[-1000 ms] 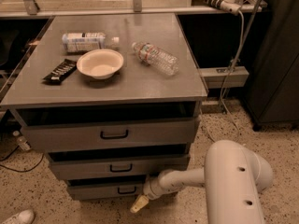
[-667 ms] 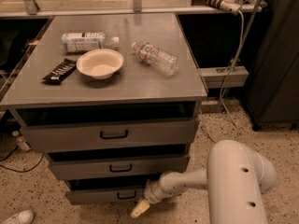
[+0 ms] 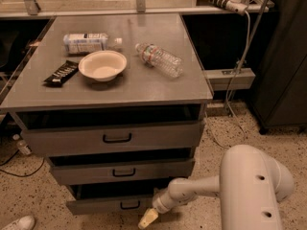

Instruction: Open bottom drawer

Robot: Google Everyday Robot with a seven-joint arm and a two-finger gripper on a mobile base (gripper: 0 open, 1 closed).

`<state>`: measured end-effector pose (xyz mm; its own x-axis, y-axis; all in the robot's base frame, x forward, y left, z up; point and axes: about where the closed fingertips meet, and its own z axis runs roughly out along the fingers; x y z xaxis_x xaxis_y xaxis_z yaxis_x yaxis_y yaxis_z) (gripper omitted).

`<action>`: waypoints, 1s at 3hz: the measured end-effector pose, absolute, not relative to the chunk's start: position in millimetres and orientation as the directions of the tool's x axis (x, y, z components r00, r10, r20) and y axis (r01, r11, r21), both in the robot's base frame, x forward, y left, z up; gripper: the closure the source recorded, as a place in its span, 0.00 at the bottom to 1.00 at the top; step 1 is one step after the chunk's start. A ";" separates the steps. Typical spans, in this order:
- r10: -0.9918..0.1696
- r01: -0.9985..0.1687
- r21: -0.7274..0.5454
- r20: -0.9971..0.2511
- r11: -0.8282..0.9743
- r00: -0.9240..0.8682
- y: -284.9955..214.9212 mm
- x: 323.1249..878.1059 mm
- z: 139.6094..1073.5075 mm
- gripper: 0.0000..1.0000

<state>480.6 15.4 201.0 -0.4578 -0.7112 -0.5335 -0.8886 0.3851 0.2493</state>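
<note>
While the grey cabinet (image 3: 158, 87) filled the middle of the camera view, the robot's white arm (image 3: 249, 186) reached in low from the cabinet's right, its forearm running leftward along the cabinet's foot. Of the three fronts stacked under the cabinet top, the tall top drawer (image 3: 62, 139) came first, then the middle drawer (image 3: 81, 172), and lowest of all the bottom drawer (image 3: 96, 206), just above the floor at the cabinet's base, with a dark gap above its front.

On the cabinet top lay a clear plastic bottle (image 3: 159, 60) on its side, a white bowl (image 3: 102, 65), a second bottle (image 3: 91, 42) behind the bowl and a black packet (image 3: 61, 73) towards the left edge, none of them part of this job.

The bottom drawer's black loop handle (image 3: 130, 205) sat at the centre of its front, its long axis level. The gripper (image 3: 147, 219) hung at the cabinet's foot, just right of that handle and a little below it, its pale tip angled down and left. Its fingers stood apart; whether it touched the drawer could not be told. By my judgement, the coming move turned on this: the handle lay up and to the left of the gripper, close by, and the drawer would pull straight out from the cabinet face.
</note>
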 end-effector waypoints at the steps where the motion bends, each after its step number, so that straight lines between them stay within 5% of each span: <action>1: -0.711 -0.888 0.250 -0.533 0.385 -0.458 15.4 480.9 203.1 0.00; 3: -0.719 -0.875 0.306 -0.501 0.374 -0.482 -0.4 446.9 203.8 0.00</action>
<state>446.9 -0.4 203.8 -0.4824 -0.7186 -0.5010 -0.8754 0.3741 0.3063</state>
